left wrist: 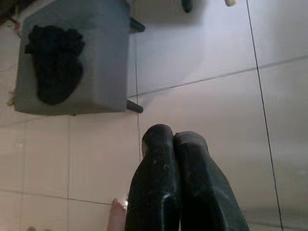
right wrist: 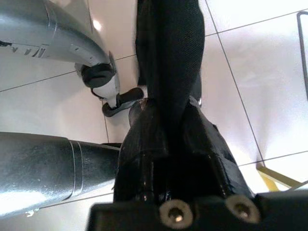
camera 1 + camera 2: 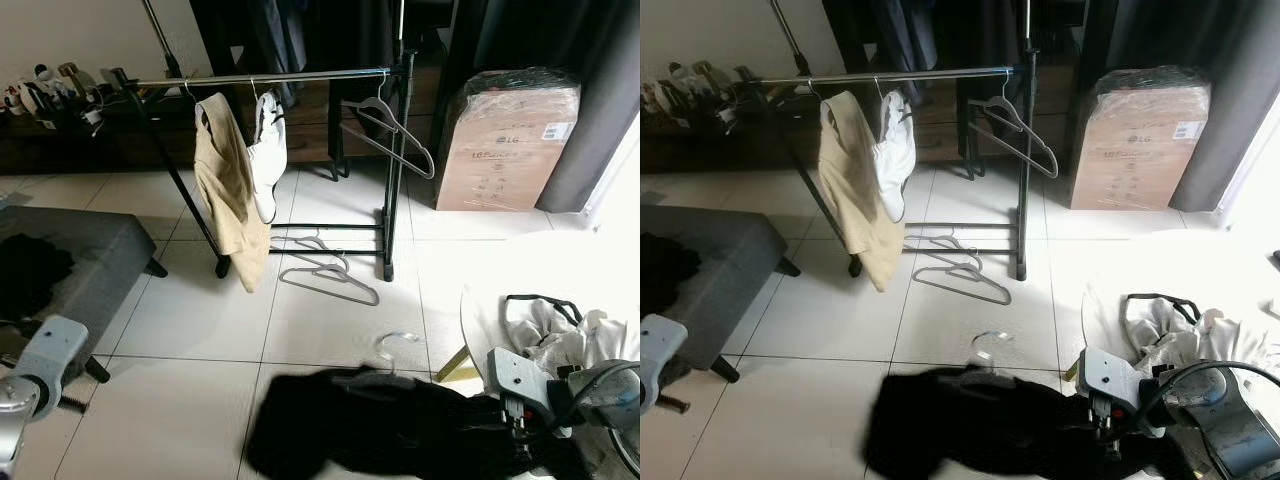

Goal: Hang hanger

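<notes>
The right gripper (image 2: 168,103) is low at the robot's right side, its fingers pressed together on a black garment (image 3: 390,420). This garment is on a hanger with a silver hook (image 3: 398,345) that sticks out just beyond the cloth, away from the robot. Far ahead of the gripper stands the clothes rack (image 3: 262,77), with a beige garment (image 3: 228,190), a white one (image 3: 266,160) and an empty grey hanger (image 3: 385,125). The left gripper (image 1: 174,144) hangs idle with fingers touching, holding nothing, above the tiles near a grey bench (image 1: 77,62)
</notes>
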